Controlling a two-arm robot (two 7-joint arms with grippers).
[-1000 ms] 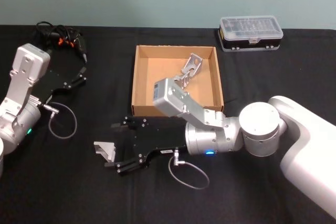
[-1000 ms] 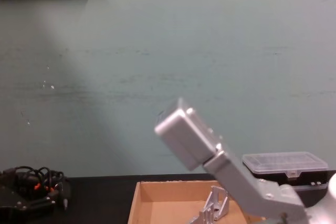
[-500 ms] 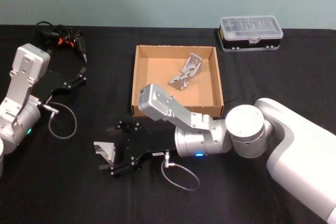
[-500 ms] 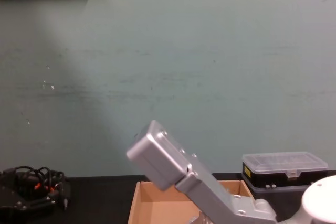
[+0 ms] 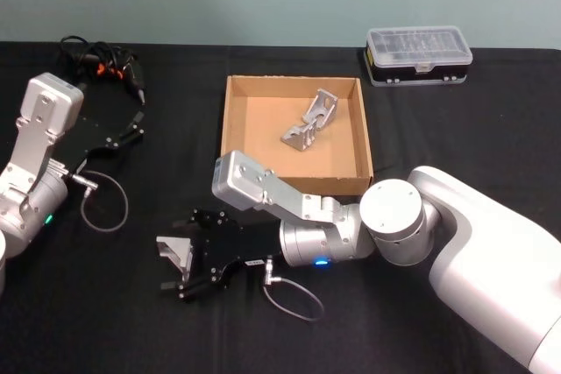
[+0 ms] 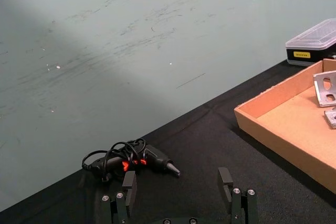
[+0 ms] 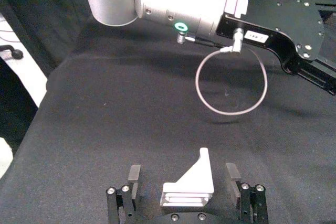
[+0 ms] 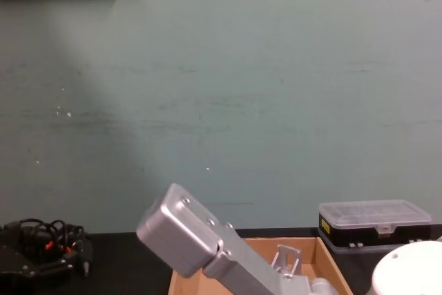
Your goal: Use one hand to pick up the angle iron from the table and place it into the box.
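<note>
Fingers of the right gripper [image 7: 182,171] stand spread wide, one on each side of the pale-grey, L-shaped metal angle iron [image 7: 188,186]; a strip of bare tabletop shows between each finger and the metal, so nothing is clasped. The angle iron sits on the flat black table [image 5: 131,321], one leg flat and the other standing upright; it lies to the left of the shallow tan cardboard box [image 5: 225,133] and nearer the robot than the box. The right arm reaches leftward across the front of the box's near wall. Inside the box, toward its far right corner, lie two silver brackets [image 5: 308,122] with holes in them. Beyond the box, to the right, a clear-lidded plastic case with a black base [image 5: 419,54] rests on the table. The left gripper [image 6: 177,184] hangs over the table's left side, fingers parted with nothing between them; ahead of it lies a black corded tool with a pointed nozzle [image 6: 131,160].
</note>
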